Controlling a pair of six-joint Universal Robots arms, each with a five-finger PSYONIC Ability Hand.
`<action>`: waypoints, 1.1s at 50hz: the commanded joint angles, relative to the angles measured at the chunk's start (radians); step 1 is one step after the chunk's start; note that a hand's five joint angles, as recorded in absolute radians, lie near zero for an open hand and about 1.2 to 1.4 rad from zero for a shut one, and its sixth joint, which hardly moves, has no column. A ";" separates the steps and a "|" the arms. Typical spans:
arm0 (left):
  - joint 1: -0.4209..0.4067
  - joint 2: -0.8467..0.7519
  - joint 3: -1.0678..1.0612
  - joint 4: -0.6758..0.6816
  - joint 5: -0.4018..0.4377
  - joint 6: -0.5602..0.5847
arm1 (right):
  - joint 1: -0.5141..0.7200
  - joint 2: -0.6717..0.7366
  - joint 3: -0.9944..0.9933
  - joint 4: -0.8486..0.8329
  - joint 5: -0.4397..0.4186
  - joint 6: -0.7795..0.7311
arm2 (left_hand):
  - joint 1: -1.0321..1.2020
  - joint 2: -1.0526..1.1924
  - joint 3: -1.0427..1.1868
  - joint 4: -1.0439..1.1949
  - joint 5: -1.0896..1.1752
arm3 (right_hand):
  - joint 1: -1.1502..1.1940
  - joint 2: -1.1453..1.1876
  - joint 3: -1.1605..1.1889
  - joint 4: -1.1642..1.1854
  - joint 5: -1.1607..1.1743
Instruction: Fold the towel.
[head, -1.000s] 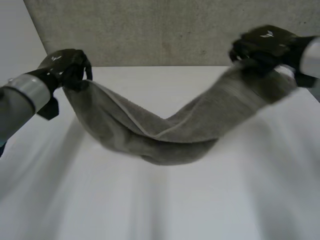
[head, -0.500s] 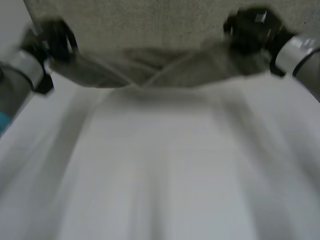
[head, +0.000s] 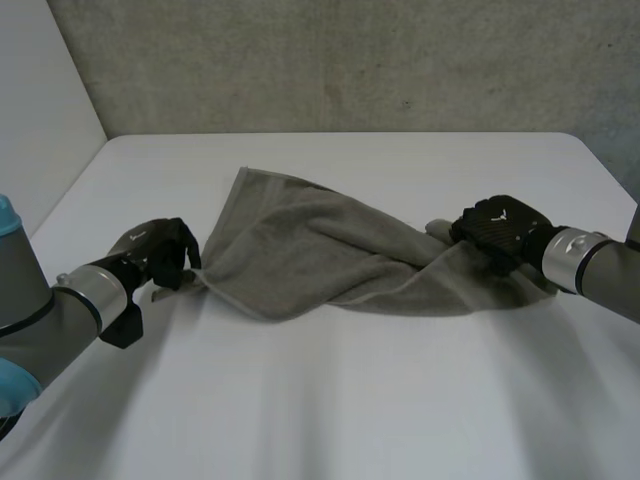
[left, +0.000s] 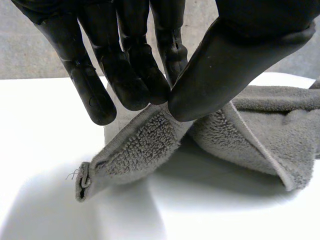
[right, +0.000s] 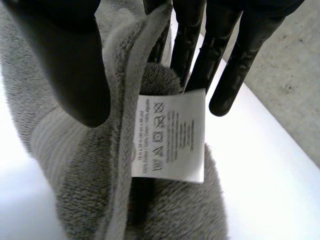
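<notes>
Beside the right hand's (right: 65, 62) pinching fingers hangs the towel's (head: 320, 255) white care-symbol label (right: 170, 137), while the left hand (left: 235, 60) pinches a corner.

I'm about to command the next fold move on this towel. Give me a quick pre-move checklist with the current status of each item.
1. Grip, left hand: thumb and fingers pinch the towel at its hem, just short of a corner. Ok.
2. Grip, right hand: thumb and fingers pinch the hem at the opposite end, beside the care label. Ok.
3. Support: the towel rests on the table between the hands. Ok.
4. Spread flat: the towel is bunched and creased, with one corner thrown toward the far side. Not ok.
5. Layers and edges lined up: folds hide them. Cannot tell.
</notes>
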 joint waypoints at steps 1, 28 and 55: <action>0.006 -0.001 -0.014 0.033 0.000 -0.001 | 0.002 -0.020 0.039 -0.003 -0.001 0.028 | 0.140 0.055 0.047 0.034 0.088 | -0.069 -0.106 -0.086 -0.087 -0.063; 0.025 0.001 -0.063 0.106 0.001 0.001 | 0.094 -0.160 0.266 -0.261 0.166 0.041 | 0.140 0.055 0.047 0.034 0.088 | -0.072 -0.109 -0.089 -0.090 -0.065; 0.025 0.001 -0.075 0.109 0.003 0.001 | 0.256 -0.263 0.373 -0.338 0.293 -0.038 | 0.140 0.055 0.047 0.034 0.088 | -0.428 -0.465 -0.445 -0.445 -0.421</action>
